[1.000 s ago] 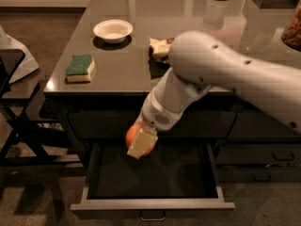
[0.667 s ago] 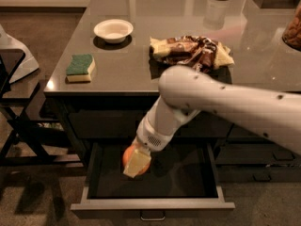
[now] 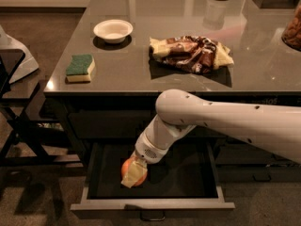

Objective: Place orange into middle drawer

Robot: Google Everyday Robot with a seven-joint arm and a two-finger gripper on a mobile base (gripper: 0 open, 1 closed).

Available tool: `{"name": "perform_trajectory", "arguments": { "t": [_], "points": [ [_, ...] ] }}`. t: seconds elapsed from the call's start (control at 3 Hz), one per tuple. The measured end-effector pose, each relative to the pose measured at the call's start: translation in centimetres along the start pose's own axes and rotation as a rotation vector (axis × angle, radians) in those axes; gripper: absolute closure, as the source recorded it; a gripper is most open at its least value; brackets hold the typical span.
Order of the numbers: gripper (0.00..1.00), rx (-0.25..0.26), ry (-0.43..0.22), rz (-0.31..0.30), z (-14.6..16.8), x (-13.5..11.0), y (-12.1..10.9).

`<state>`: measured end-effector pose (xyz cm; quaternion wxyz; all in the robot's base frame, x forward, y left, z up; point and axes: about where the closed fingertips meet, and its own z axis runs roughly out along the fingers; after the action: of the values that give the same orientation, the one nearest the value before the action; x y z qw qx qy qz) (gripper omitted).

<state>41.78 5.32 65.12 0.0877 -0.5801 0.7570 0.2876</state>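
The middle drawer is pulled out below the counter, with a dark flat inside and a pale grey front rim. My gripper reaches down into its left half and is shut on the orange, which is at or just above the drawer floor. The pale fingers cover most of the orange's front. My white arm comes in from the right, across the drawer front.
On the counter are a white bowl, a green-topped yellow sponge and a brown and yellow snack bag. A dark chair frame stands at the left of the cabinet.
My arm has lowered and stretched out, uncovering the snack bag on the counter. The gripper with the orange has moved down and slightly left, deeper into the drawer.
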Motion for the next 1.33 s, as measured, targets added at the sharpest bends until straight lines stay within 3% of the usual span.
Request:
{"name": "perform_trajectory", "arguments": {
  "t": [0.33,1.33],
  "points": [
    [1.0,-0.005,-0.003,0.008,0.4,0.1,0.0],
    [1.0,0.048,-0.108,0.222,9.0,4.1,-3.7]
  ]
}}
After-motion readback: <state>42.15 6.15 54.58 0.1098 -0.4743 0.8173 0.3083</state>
